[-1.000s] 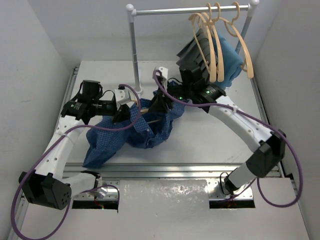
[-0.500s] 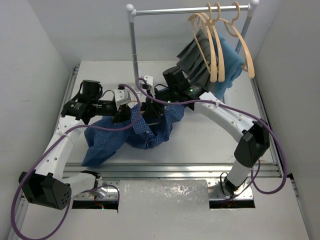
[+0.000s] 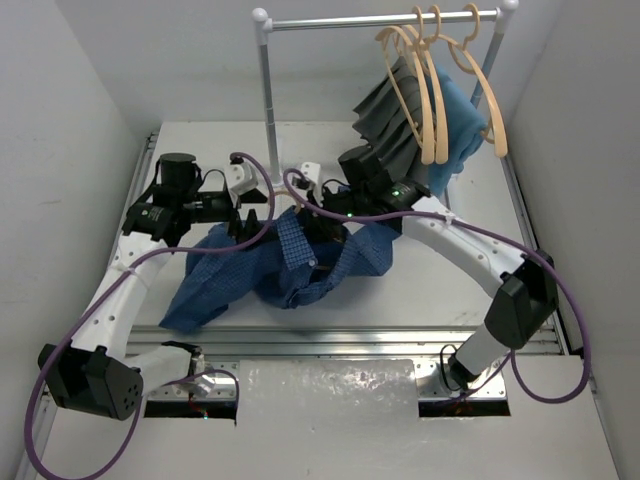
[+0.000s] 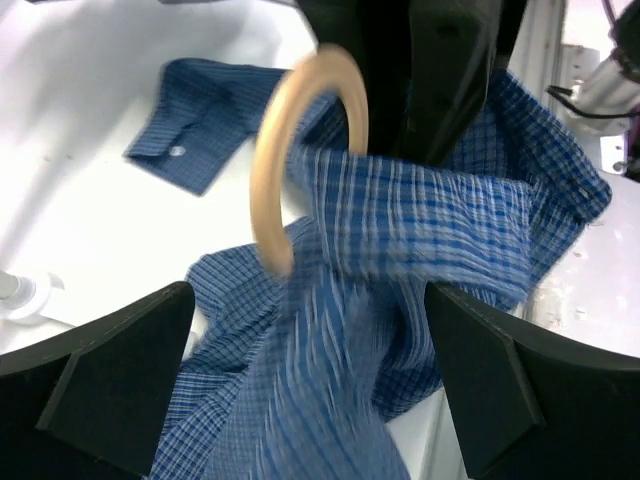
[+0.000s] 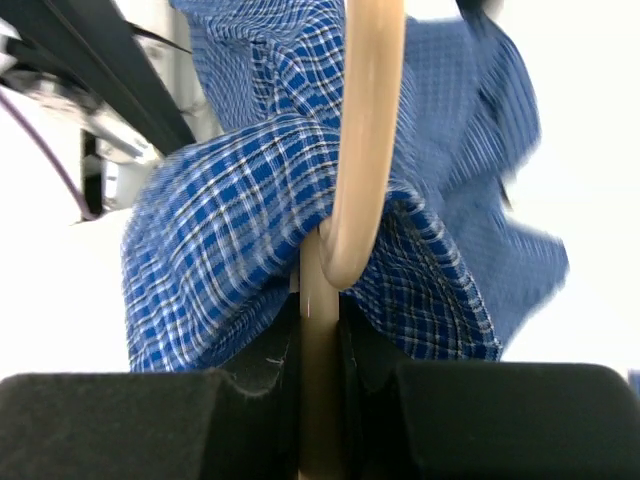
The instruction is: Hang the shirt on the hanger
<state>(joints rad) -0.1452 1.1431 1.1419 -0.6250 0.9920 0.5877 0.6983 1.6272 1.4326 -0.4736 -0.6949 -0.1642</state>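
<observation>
Two grippers meet over the shirt point(image 3: 290, 270), which lies bunched on the table point(image 3: 440, 270) between the arms, one sleeve trailing toward the near left edge.

The right gripper point(image 5: 320, 345) is clamped on the stem of the hanger point(image 5: 365, 130). In its wrist view the tan wood sits tight between the two dark pads, and checked cloth drapes over the wood on both sides. The curved hook rises clear of the fabric.

The left gripper point(image 4: 305, 295) hovers just beside that hook with its fingers point(image 4: 120, 380) spread wide. Cloth lies in the gap between them, but they grasp nothing.

Behind, the rail point(image 3: 370, 20) carries three spare hangers point(image 3: 430, 90), a grey cloth point(image 3: 385, 110) and a teal cloth point(image 3: 465, 110), all well apart from the work.

The step in hand appears to be threading. The hanger is buried in the garment, but the folds hide its arms, so I cannot tell whether either one is seated in a shoulder.

The next move probably calls for the left fingers to close on the collar or a shoulder seam and draw the cloth along a hanger arm. The right grip would need to hold the stem steady meanwhile, since loose folds could slide off the smooth wood.
</observation>
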